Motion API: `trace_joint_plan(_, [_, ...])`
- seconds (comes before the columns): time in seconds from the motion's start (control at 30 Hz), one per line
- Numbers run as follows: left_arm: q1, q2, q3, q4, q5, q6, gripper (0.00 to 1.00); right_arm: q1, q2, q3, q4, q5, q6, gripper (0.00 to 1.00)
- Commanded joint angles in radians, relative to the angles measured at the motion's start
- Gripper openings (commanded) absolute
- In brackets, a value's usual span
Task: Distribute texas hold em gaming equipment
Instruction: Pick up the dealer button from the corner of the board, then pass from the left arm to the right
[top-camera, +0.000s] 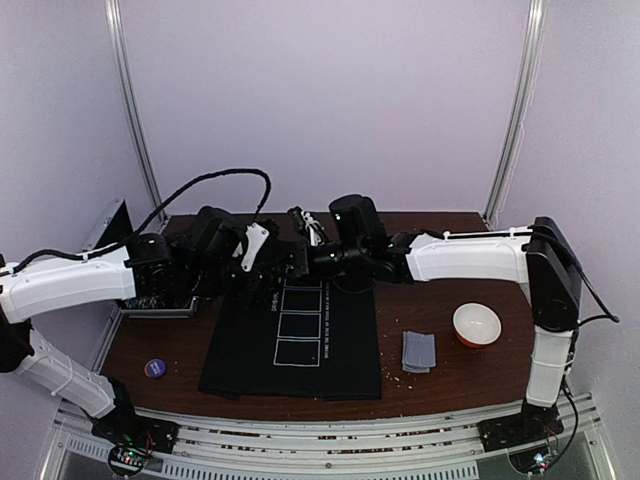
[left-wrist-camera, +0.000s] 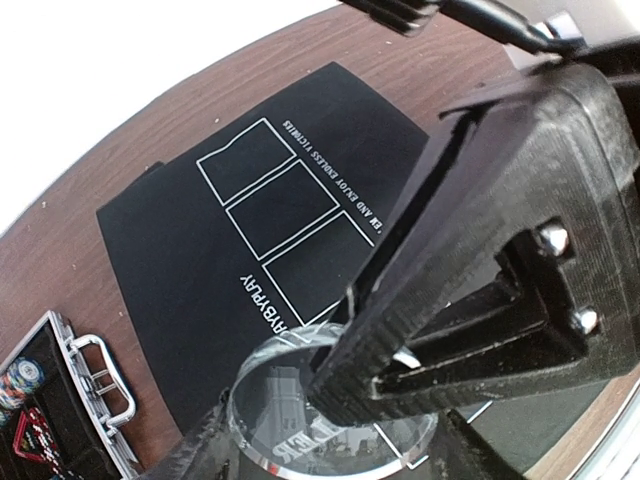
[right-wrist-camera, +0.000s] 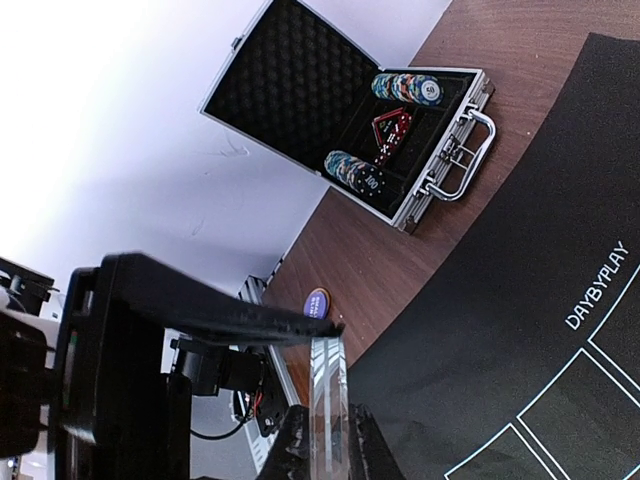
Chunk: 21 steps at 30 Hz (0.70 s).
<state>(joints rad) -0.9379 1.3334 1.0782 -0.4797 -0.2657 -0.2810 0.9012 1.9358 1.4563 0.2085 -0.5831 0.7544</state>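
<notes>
A clear round disc (left-wrist-camera: 280, 405) with mirrored lettering hangs above the far end of the black mat (top-camera: 295, 345). My left gripper (left-wrist-camera: 335, 452) is shut on its rim. My right gripper (right-wrist-camera: 330, 455) is shut on its faces, and the disc shows edge-on there (right-wrist-camera: 330, 390). Both grippers meet in the top view, left (top-camera: 278, 268) and right (top-camera: 305, 258). A purple disc (top-camera: 155, 367) lies on the table at the near left. Grey-blue cards (top-camera: 419, 350) lie right of the mat. Poker chips (right-wrist-camera: 355, 172) stand in the open case (right-wrist-camera: 440, 165).
The open metal case (top-camera: 150, 303) sits at the left edge, its lid (top-camera: 108, 225) raised, with red dice (right-wrist-camera: 392, 130) inside. A white bowl with orange outside (top-camera: 477, 324) stands at the right. Crumbs dot the wooden table (top-camera: 440, 400) near the front.
</notes>
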Motion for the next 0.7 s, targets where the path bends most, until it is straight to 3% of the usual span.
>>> trace_joint_plan(0.0, [-0.003,0.000,0.003,0.044,0.012,-0.041,0.78,-0.036,-0.056,-0.009,-0.078,0.033,-0.062,0.00])
trace_joint_plan(0.17, [-0.002,0.019,0.001,0.017,0.011,-0.088,0.98,-0.125,-0.106,-0.047,-0.159,0.094,-0.116,0.00])
trace_joint_plan(0.5, [0.125,0.123,-0.056,-0.133,0.082,-0.209,0.98,-0.257,-0.206,-0.118,-0.278,0.203,-0.182,0.00])
trace_joint_plan(0.67, [0.199,0.112,-0.130,-0.119,0.133,-0.230,0.98,-0.266,-0.216,-0.115,-0.314,0.231,-0.207,0.00])
